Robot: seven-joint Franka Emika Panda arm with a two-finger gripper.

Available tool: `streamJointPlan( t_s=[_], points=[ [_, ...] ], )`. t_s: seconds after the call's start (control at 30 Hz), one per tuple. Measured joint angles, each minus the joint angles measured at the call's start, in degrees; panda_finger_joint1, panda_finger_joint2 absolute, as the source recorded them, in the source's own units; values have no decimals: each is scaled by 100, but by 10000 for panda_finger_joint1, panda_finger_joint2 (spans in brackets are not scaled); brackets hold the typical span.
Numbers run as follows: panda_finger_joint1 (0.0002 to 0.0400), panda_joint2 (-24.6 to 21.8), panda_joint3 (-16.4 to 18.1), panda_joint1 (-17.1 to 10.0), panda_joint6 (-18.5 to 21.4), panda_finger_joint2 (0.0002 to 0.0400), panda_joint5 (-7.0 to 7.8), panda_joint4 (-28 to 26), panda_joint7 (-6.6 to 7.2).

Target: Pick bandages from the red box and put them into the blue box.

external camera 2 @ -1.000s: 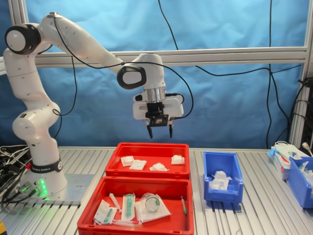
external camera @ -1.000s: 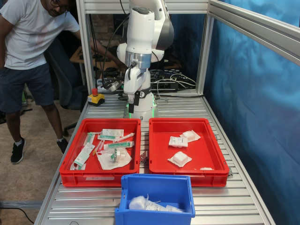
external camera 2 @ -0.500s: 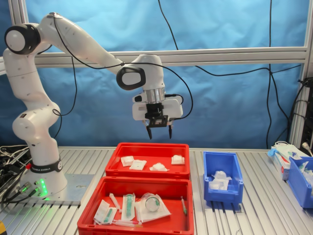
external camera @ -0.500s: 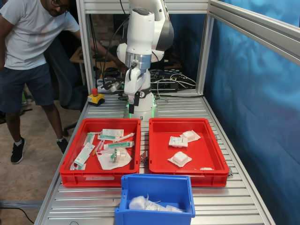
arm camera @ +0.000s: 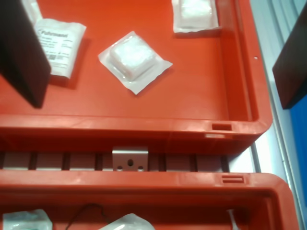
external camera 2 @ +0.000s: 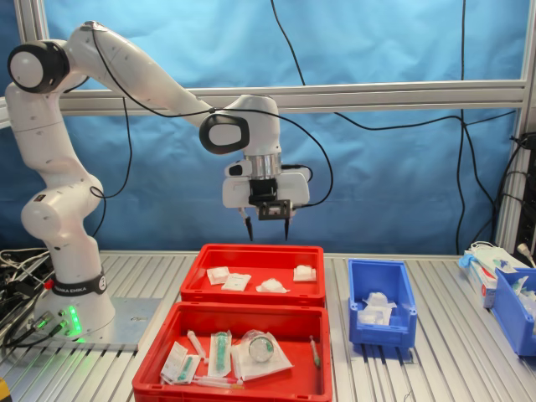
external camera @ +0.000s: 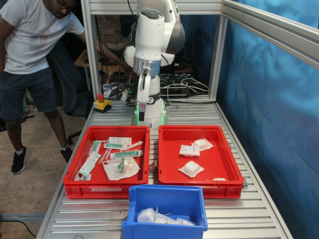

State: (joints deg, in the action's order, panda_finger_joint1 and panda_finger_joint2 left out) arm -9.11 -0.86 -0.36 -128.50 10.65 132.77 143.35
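The red box [external camera: 227, 164] holds several bandages: a labelled packet [external camera: 189, 150], one behind it [external camera: 203, 144] and a padded square one [external camera: 191, 169]. In the second exterior view the red box [external camera 2: 251, 295] is the far tray, with bandages [external camera 2: 236, 281] in it. The blue box [external camera: 167, 199] [external camera 2: 381, 327] holds a few white packets. My gripper [external camera 2: 266, 231] [external camera: 141, 117] hangs open and empty well above the red box. In the wrist view my gripper [arm camera: 163, 103] is above the red box's wall [arm camera: 144, 134], with a square bandage [arm camera: 134, 60] between the dark fingers [arm camera: 21, 52].
A twin red tray [external camera: 75, 184] [external camera 2: 234, 389] with long green-printed packets sits beside the red box, a metal bracket [arm camera: 130, 158] between them. A person [external camera: 35, 55] stands at the first exterior view's left, near a red stop button [external camera: 101, 103]. Another blue bin [external camera 2: 512, 311] stands at the second exterior view's right.
My gripper has shifted slightly to the second exterior view's left and turned about its own axis. It stays open and empty. Nothing in the boxes has moved.
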Motion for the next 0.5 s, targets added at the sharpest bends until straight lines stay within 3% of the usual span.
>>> streamJointPlan(
  t_s=[0.23,0.5],
  points=[
    [400,0,0,2,127,400,0,0,-162],
    [400,0,0,2,155,400,0,0,-233]
  ],
)
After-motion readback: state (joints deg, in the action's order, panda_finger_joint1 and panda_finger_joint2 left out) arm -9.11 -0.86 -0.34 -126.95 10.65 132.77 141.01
